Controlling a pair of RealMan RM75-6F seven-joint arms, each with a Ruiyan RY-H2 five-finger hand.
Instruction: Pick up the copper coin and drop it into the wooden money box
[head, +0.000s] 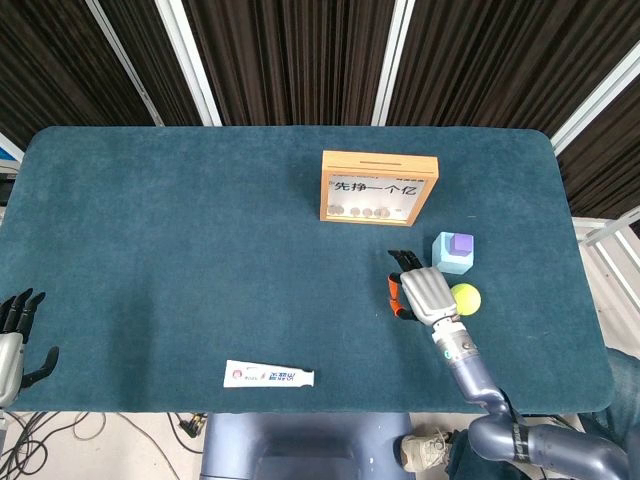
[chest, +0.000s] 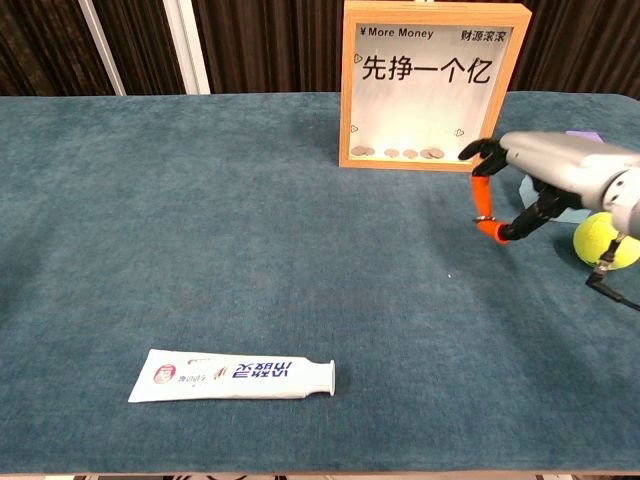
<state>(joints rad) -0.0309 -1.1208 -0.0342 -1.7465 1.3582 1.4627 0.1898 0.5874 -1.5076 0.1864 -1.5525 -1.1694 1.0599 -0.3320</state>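
Note:
The wooden money box (head: 378, 186) (chest: 435, 85) stands upright at the back of the table, with several coins lying behind its window. My right hand (head: 425, 292) (chest: 545, 175) hovers above the cloth just right of and in front of the box. Its orange-tipped thumb and a finger (chest: 486, 226) are pinched together, pointing down. The copper coin is too small to make out between them, and no coin lies on the cloth below. My left hand (head: 12, 335) hangs off the table's near left corner with its fingers apart and holds nothing.
A yellow-green tennis ball (head: 464, 297) (chest: 597, 240) lies right beside my right hand. A light blue block with a purple cube (head: 453, 252) on it sits behind the ball. A toothpaste tube (head: 268, 376) (chest: 235, 374) lies near the front edge.

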